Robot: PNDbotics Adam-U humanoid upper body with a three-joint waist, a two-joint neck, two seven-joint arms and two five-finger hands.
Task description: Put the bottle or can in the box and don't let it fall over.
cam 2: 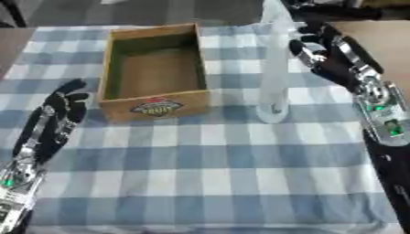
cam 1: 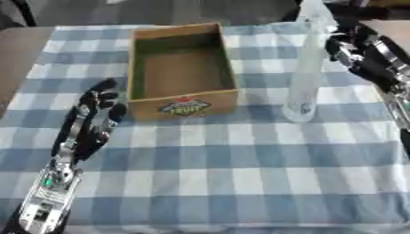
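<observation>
Two hands are in view, and neither holds anything. The fingers (cam 2: 308,45) of the right hand (cam 2: 328,57) are partly curled and spread beside the upper part of the bottle (cam 2: 274,82); they appear close to it but not closed round it, and whether any fingertip touches the plastic cannot be told. The right forearm runs back toward the lower right edge. The left hand (cam 1: 96,114) is held above the worktop at the lower left, its fingers relaxed and pointing up the cloth, just beside the near left corner of the box (cam 1: 182,68) and idle.

The bottle is tall, clear and slim, and it stands upright on the blue and white checked cloth (cam 1: 240,169) to the right of the box, near its front right corner but apart from it. The box is an open, shallow wooden crate with a printed label on its near wall, and its inside is bare.

Judging from this, the task is at its start: the bottle has not been grasped, lifted or moved over the box. What is left is nearly everything: closing the right fingers round the bottle, carrying it leftward over the wall, and setting it down upright. Being tall and narrow, it looks likely to tip easily.
</observation>
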